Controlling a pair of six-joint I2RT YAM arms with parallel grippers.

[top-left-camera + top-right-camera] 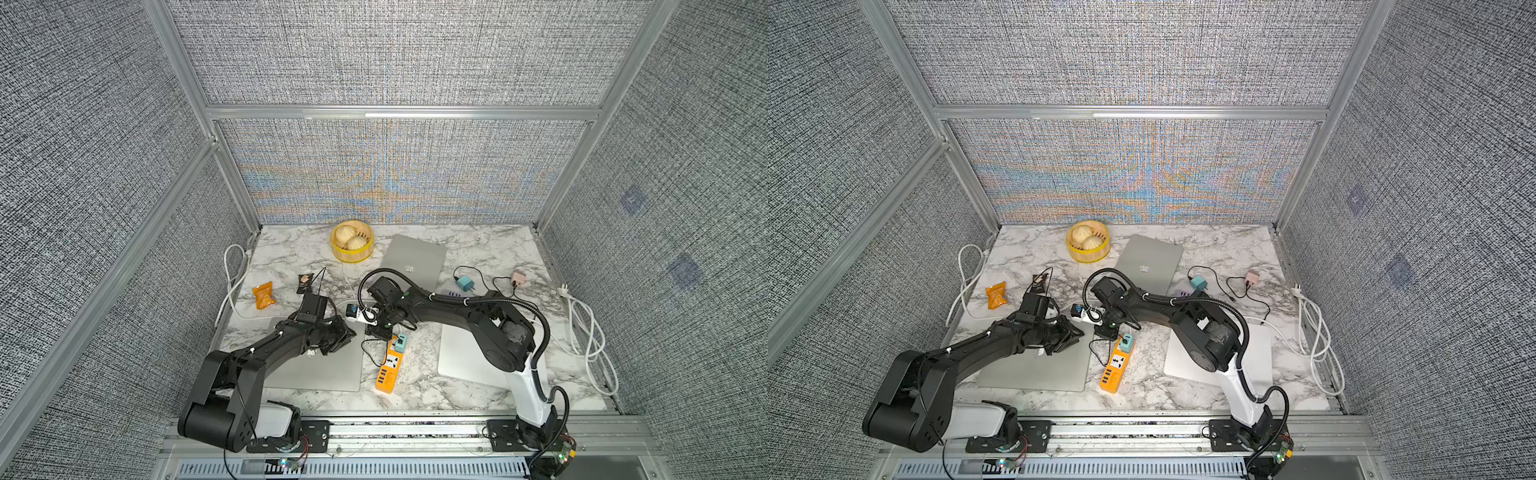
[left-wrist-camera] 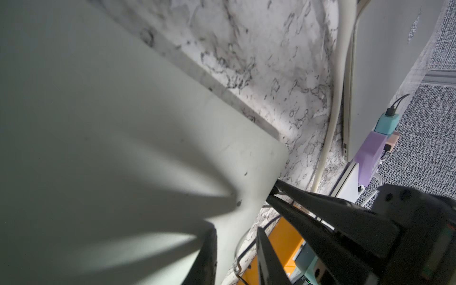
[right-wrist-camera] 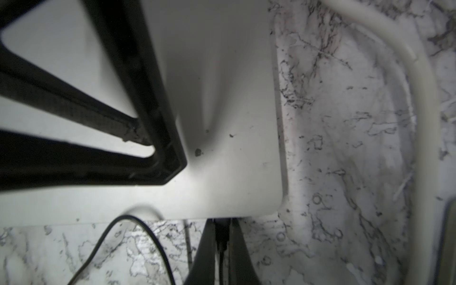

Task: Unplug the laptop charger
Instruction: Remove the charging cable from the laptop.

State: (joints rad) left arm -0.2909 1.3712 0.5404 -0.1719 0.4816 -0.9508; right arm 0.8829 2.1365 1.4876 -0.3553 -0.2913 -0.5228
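Note:
A closed silver laptop (image 1: 316, 365) lies at the front left of the table. The black plug (image 3: 222, 234) of the laptop charger meets its side edge near the far right corner. My right gripper (image 3: 222, 223) is shut on that plug, its two fingers flat against the plug's sides; in a top view the right gripper (image 1: 368, 332) is low beside the laptop. The thin black cable (image 3: 148, 234) loops back to a teal adapter (image 1: 400, 343) on an orange power strip (image 1: 388, 368). My left gripper (image 2: 235, 230) is open, one finger on the lid and the other just past the edge.
The white camera mount on my right wrist sits just behind both grippers. Two more laptops (image 1: 413, 262) (image 1: 461, 353), a bamboo steamer (image 1: 352, 253), two snack packets (image 1: 263, 295), small adapters (image 1: 463, 284) with cables and thick white cords (image 1: 590, 332) lie around.

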